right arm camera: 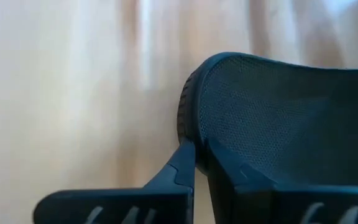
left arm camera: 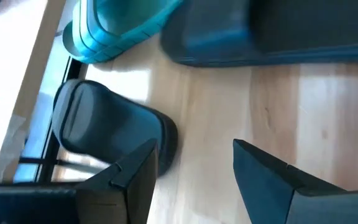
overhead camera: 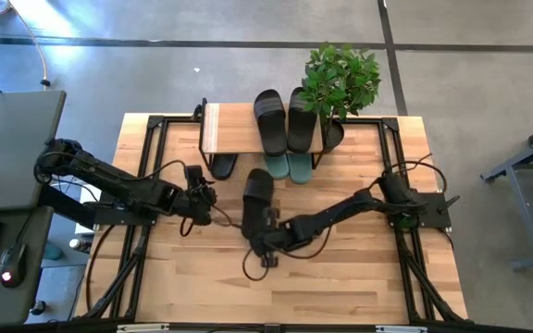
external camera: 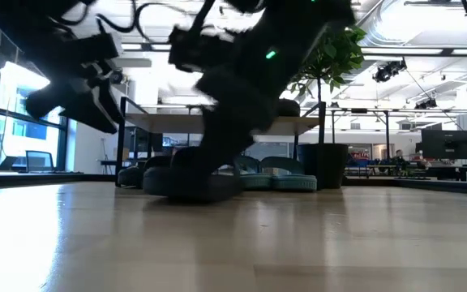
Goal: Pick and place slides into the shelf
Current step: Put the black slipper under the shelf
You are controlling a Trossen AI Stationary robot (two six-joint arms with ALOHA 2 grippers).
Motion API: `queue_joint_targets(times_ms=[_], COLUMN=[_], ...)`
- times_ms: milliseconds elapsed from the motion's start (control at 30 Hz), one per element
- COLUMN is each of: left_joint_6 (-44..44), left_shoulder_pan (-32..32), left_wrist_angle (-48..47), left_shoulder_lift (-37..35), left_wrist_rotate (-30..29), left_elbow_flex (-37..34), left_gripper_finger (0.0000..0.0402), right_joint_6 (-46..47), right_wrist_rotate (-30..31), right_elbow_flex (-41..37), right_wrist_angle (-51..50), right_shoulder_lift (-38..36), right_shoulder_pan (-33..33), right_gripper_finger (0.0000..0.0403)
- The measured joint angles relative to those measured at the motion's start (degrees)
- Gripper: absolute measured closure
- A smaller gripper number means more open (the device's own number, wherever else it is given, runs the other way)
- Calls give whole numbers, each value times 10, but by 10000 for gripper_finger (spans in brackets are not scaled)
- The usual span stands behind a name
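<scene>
A black slide [overhead camera: 258,197] lies lengthwise on the table in front of the shelf [overhead camera: 234,129], and my right gripper [overhead camera: 265,239] is shut on its near end. A black pair [overhead camera: 280,118] sits on the shelf's plank. Beneath the shelf stand a green pair [overhead camera: 290,167] and a single black slide [overhead camera: 223,166], which the left wrist view also shows as the slide [left arm camera: 104,124]. My left gripper [left arm camera: 194,177] hovers open just left of the held slide, with nothing between its fingers. My right gripper pinches the rim of the black slide's near end [right arm camera: 188,124] between its two fingers. One finger [right arm camera: 182,171] lies against the outer side of the sole and the other on the footbed. The fingers slant down from the table's near right. In the low view the slide [external camera: 189,182] appears to rest on the table.
A potted plant [overhead camera: 340,79] stands at the shelf's right end. Black frame rails [overhead camera: 146,157] run along the table's left and right sides. Bare wood [overhead camera: 340,268] lies toward the near edge.
</scene>
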Motion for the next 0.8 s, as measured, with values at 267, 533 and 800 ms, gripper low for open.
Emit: queue_joint_targets(times_ms=[267, 533, 800], left_joint_6=[143, 227, 233], left_shoulder_pan=[86, 142, 196], left_wrist_angle=[91, 136, 165], left_shoulder_lift=[40, 113, 175], left_wrist_rotate=[58, 81, 85], left_elbow_flex=[-28, -28, -28], left_gripper_finger=[208, 208, 208], right_joint_6=[86, 168, 169], right_wrist_rotate=[17, 79, 84], right_elbow_flex=[-1, -3, -3], right_wrist_angle=[-87, -99, -99], right_shoulder_lift=[-16, -16, -16], right_shoulder_pan=[53, 83, 86], right_gripper_finger=[402, 403, 403])
